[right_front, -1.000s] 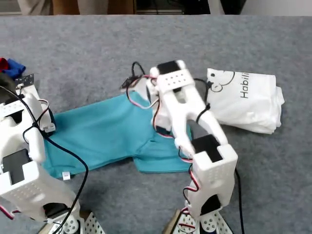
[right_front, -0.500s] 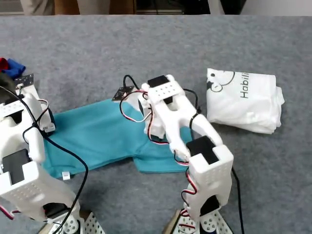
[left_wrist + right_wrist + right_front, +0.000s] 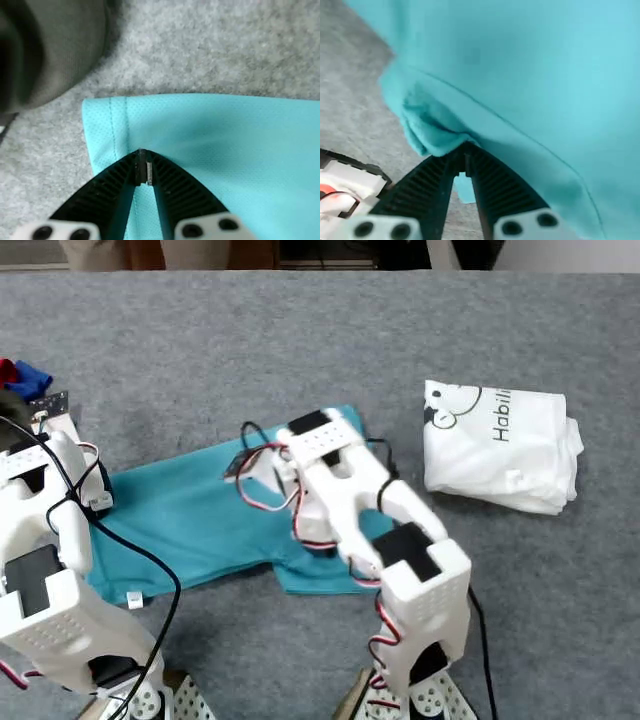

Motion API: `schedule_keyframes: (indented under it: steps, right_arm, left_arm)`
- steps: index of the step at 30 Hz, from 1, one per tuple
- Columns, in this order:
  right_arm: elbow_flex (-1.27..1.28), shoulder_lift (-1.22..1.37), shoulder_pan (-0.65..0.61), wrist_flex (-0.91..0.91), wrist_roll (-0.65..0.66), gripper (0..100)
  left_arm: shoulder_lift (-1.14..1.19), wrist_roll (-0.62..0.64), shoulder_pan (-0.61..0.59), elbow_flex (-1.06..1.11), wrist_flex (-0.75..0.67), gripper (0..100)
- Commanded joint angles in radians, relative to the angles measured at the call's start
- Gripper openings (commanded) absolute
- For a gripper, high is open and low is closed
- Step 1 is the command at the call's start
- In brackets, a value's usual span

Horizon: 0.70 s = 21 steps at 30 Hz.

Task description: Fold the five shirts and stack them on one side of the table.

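at the far left edge of the grey felt-like tabletop (image 3: 200,330) lies a small bundle of red and blue cloth (image 3: 18,375), apart from the work in hand, and the left wrist view shows a dark grey soft mass (image 3: 45,50) just beyond the shirt's corner; what it is cannot be told. next comes the white left arm (image 3: 45,570), whose black ribbed left pincer (image 3: 142,172) is closed tight on the hemmed edge of the teal short-sleeved knit shirt (image 3: 190,515), close to its corner, low against the tabletop; that grip looks meant to pin this end so the cloth cannot slide while the other end is drawn over. the shirt lies folded in half lengthwise, left of the middle of the tabletop, one sleeve pointing toward the arms' bases. over its middle stands the white right arm (image 3: 340,490), and the right pincer (image 3: 465,167) is clamped on a bunched fold of the same teal fabric, raised off the surface so that it drapes from the grip, probably to lay that side across as a fold. at the right, well apart from the teal shirt, sits a folded white printed shirt (image 3: 500,440), likely the start of the stack
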Motion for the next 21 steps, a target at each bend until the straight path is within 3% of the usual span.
schedule_keyframes:
  steps: [1,14,21]
  right_arm:
    - [0.016,-0.105,-0.065,0.012,-0.011,0.5]
    - [0.231,-0.236,-0.11,0.008,-0.011,0.5]
    - [0.22,-0.259,-0.104,0.018,-0.012,0.5]
  left_arm:
    - [0.002,0.005,-0.031,-0.044,-0.037,2]
    - [0.002,0.005,-0.028,-0.044,-0.037,2]
    - [0.002,0.005,-0.028,-0.044,-0.037,2]
